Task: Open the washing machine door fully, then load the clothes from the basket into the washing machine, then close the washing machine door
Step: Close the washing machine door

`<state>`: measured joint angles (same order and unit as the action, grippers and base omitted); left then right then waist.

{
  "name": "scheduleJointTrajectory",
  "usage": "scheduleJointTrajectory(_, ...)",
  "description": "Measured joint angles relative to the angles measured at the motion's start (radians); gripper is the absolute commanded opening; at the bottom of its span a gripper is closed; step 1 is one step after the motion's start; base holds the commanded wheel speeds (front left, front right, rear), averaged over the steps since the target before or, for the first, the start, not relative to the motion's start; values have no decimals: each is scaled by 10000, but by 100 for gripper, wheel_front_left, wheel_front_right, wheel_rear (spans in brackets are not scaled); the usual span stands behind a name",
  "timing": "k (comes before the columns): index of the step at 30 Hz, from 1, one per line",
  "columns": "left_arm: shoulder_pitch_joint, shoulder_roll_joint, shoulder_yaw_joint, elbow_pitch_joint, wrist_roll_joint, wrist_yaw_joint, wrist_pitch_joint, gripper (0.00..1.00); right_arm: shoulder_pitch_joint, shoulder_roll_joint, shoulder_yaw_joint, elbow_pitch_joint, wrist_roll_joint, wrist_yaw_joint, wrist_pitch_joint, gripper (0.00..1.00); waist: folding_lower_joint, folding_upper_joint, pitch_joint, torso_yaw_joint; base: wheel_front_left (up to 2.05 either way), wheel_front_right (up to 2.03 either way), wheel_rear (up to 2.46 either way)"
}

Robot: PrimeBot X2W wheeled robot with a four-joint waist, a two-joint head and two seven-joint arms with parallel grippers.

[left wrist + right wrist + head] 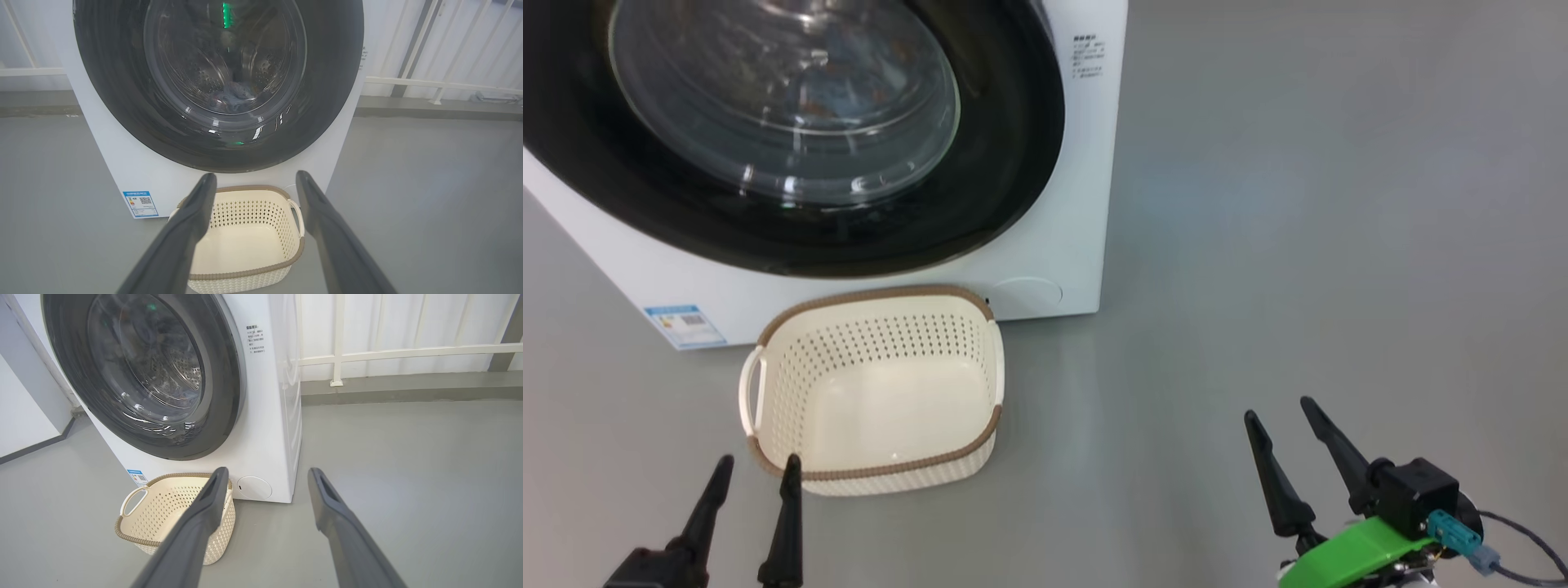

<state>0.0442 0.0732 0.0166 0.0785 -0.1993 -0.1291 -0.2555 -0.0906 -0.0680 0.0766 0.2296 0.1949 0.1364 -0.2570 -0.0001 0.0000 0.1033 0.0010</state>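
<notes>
The white washing machine (1045,269) stands ahead with its round black door (1005,188) shut flat against the front. Through the glass window, bluish clothes (233,98) lie low in the steel drum. On the floor right in front sits the cream basket (882,392) with nothing in it; it is also in the wrist views (249,241) (163,514). My left gripper (756,465) is open, fingertips just short of the basket's near left corner. Well to the right of the basket, above bare floor, my right gripper (1278,408) is open and holds nothing.
Grey floor (1298,245) stretches to the right of the machine. A white railing (408,353) and a low kerb run along the wall behind it. A white wall panel (24,416) stands to the machine's left.
</notes>
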Motion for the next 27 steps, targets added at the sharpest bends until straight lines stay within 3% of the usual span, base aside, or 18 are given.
scheduleJointTrajectory(11,797,-226,324,-40,272,0,0,100,949,84,-460,-614,-261,0,2,100,1,0,-938,-96,0,0,0)
scheduleJointTrajectory(27,1108,-265,550,-286,535,0,0,100,1328,203,-991,-968,-261,0,0,100,1,0,-1379,58,0,0,0)
